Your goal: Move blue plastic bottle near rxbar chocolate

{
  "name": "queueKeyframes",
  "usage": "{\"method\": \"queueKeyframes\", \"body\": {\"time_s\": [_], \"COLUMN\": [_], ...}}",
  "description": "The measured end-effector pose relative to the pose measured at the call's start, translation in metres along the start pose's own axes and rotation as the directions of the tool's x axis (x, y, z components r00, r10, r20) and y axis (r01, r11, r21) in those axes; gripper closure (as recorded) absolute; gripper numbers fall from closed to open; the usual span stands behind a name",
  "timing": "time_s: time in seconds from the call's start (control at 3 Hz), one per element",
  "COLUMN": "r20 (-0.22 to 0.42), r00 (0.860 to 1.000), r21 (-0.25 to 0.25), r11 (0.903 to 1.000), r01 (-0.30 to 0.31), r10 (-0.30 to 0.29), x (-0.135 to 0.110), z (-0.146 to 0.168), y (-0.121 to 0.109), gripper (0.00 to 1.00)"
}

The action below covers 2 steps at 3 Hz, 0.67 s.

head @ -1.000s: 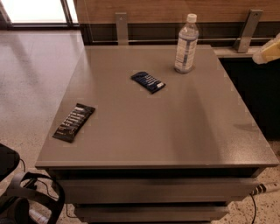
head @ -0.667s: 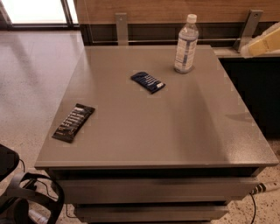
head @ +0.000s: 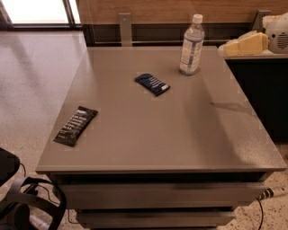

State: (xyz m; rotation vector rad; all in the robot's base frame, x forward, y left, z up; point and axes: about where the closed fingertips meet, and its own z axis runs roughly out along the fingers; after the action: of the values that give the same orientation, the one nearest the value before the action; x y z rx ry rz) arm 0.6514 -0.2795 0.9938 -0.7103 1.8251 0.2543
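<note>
The blue plastic bottle [head: 191, 45] stands upright at the back right of the grey table [head: 180, 134]. It is clear, with a white cap and a blue-and-white label. The rxbar chocolate [head: 76, 126], a flat black wrapper with white lettering, lies near the table's left edge, far from the bottle. My gripper [head: 235, 47], a cream-coloured piece with a white round housing behind it, hangs at the upper right. It is a little to the right of the bottle at about label height and apart from it.
A dark blue bar wrapper [head: 152, 84] lies between the bottle and the rxbar, closer to the bottle. A dark cabinet [head: 265, 90] stands against the table's right side. A wooden wall panel [head: 157, 11] runs behind. Black straps and cables [head: 27, 206] lie on the floor at lower left.
My gripper has moved in from the right edge toward the bottle. The bottle and both bars have not moved.
</note>
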Motion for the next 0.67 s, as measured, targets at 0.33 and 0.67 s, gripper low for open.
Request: {"method": "queueKeyframes", "body": {"time_s": [0.33,0.67], "r20": [0.005,0.033], "r00": [1.000,0.999], "r21": [0.003,-0.015], "r11": [1.0000,0.9998], "r01": [-0.002,-0.017], "r10": [0.002,0.017], "x": [0.000,0.001], "z": [0.001,0.017], "y": [0.000,-0.006], "gripper": [0.00,0.00]}}
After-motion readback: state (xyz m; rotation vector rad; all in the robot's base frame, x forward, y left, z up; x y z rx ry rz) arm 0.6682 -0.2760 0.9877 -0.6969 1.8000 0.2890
